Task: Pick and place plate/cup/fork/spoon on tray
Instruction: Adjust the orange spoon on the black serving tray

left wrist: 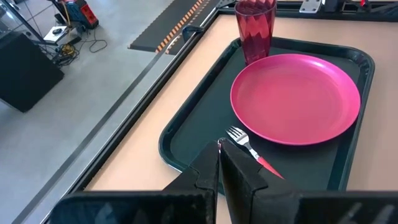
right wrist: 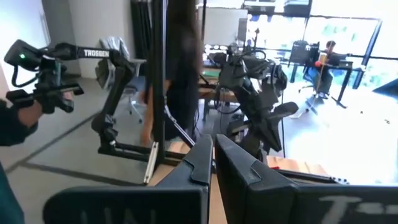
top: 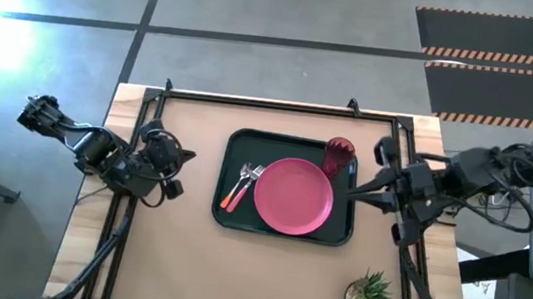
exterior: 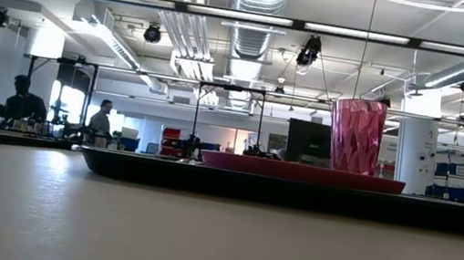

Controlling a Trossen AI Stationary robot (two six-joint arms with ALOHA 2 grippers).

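The dark tray (top: 237, 146) lies in the middle of the table. On it rest the pink-red plate (top: 293, 196), the dark-red cup (top: 338, 156) upright at its far right corner, and the fork (top: 251, 176) and the orange-handled spoon (top: 232, 200) side by side left of the plate. My left gripper (top: 185, 156) hovers shut just left of the tray; its wrist view shows the shut fingers (left wrist: 219, 152) short of the fork (left wrist: 244, 144), the plate (left wrist: 295, 99) and the cup (left wrist: 255, 28). My right gripper (top: 359, 189) is shut and level at the tray's right rim, raised above it.
A small potted plant (top: 368, 297) stands at the near right corner of the table. Black frame rails (top: 252, 101) run along the far edge and both sides. People sit at desks in the room behind (exterior: 24, 104).
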